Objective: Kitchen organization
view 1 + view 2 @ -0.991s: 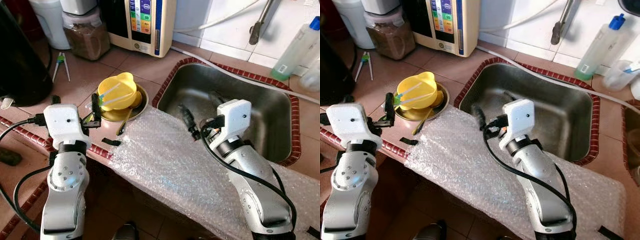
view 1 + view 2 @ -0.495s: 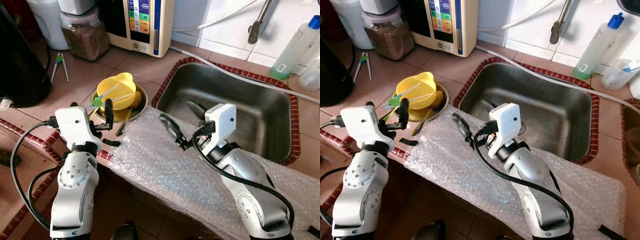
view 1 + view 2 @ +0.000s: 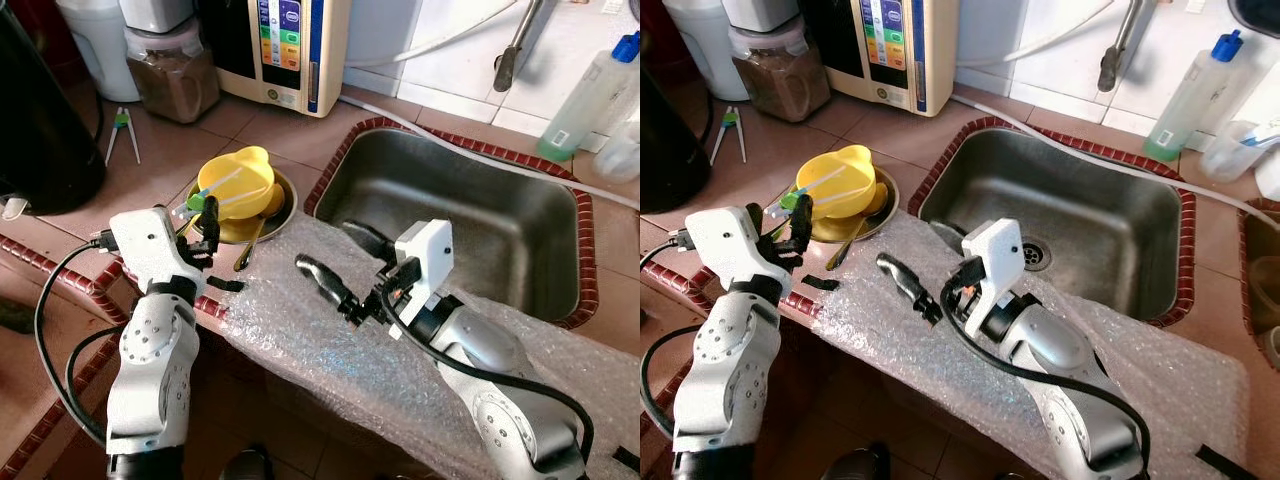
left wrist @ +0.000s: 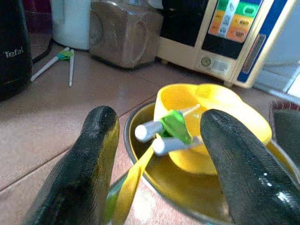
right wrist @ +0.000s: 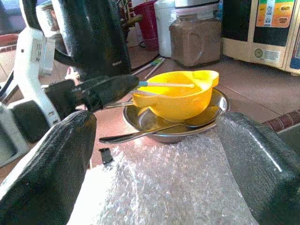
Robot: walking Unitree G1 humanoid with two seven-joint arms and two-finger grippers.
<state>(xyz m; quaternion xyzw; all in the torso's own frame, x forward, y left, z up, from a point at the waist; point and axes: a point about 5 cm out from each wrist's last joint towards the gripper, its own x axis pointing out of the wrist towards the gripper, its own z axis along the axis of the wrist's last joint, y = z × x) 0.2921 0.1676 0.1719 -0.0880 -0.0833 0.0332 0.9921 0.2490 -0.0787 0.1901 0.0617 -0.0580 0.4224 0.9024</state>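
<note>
A yellow bowl [image 3: 238, 178] sits in a shallow metal dish [image 3: 288, 196] on the tiled counter, left of the sink. Training chopsticks with a green clip [image 4: 171, 128] rest across the bowl's near rim. A metal spoon [image 5: 140, 135] leans out of the dish. My left gripper [image 3: 203, 220] is open at the dish's near left edge, and the green clip lies between its fingers [image 4: 93, 154] in the left wrist view. My right gripper [image 3: 338, 258] is open, low over the bubble wrap [image 3: 330, 345], and points at the bowl [image 5: 176, 98].
The steel sink [image 3: 470, 205] lies to the right, with a tap [image 3: 513, 50] above it. At the back stand a water purifier [image 3: 290, 45], a jar of brown powder [image 3: 172, 68] and a black kettle [image 3: 40, 115]. Spare chopsticks [image 3: 120, 130] and a blue-capped bottle [image 3: 590, 90] are nearby.
My right gripper has swung left from over the sink to above the bubble wrap, towards the bowl. My left gripper has moved closer to the chopsticks at the dish's edge.
</note>
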